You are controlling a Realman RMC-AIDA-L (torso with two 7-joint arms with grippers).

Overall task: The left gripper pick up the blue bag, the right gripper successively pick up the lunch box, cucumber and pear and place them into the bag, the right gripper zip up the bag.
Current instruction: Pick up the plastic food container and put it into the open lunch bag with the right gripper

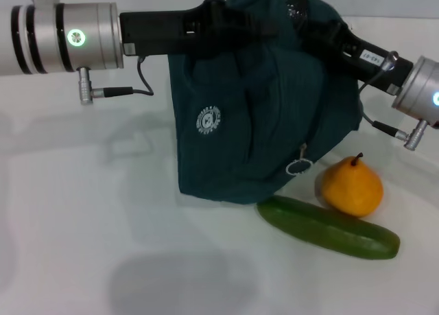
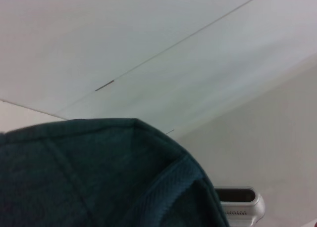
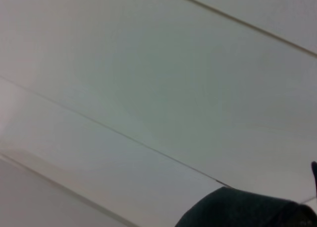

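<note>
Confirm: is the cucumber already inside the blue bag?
No. In the head view the cucumber lies on the table in front of the blue bag, next to the pear.

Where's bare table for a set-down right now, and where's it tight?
Free: the table to the left of the blue bag, below the left arm, and the front strip ahead of the bag. Tight: the right front, where the cucumber lies against the bag's base and the pear sits just behind it, under the right arm.
</note>
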